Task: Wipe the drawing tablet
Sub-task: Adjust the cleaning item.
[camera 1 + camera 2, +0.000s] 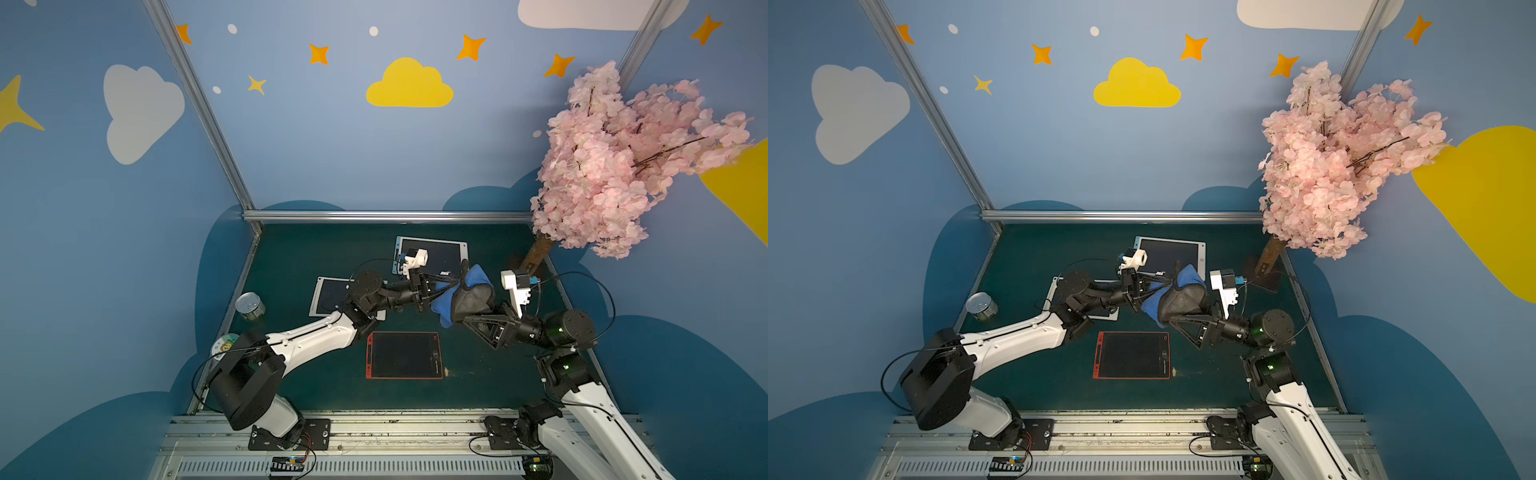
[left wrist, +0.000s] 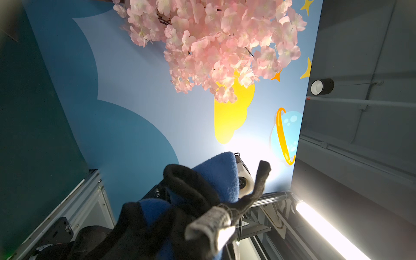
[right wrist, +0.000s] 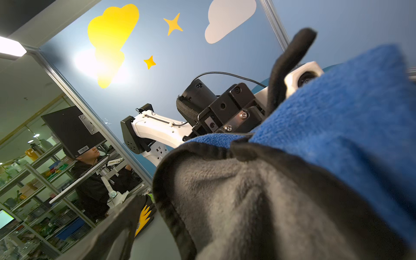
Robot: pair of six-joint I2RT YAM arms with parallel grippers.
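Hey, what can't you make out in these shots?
One right gripper fingertip: buried in the cloth, every view.
Left tablet: half under the left arm, both top views.
Red tablet marks: screen too dark and small.
Wrist views: aimed upward, no tablets shown.

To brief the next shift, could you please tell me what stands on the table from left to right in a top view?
Can → white tablet → red tablet → tree trunk.
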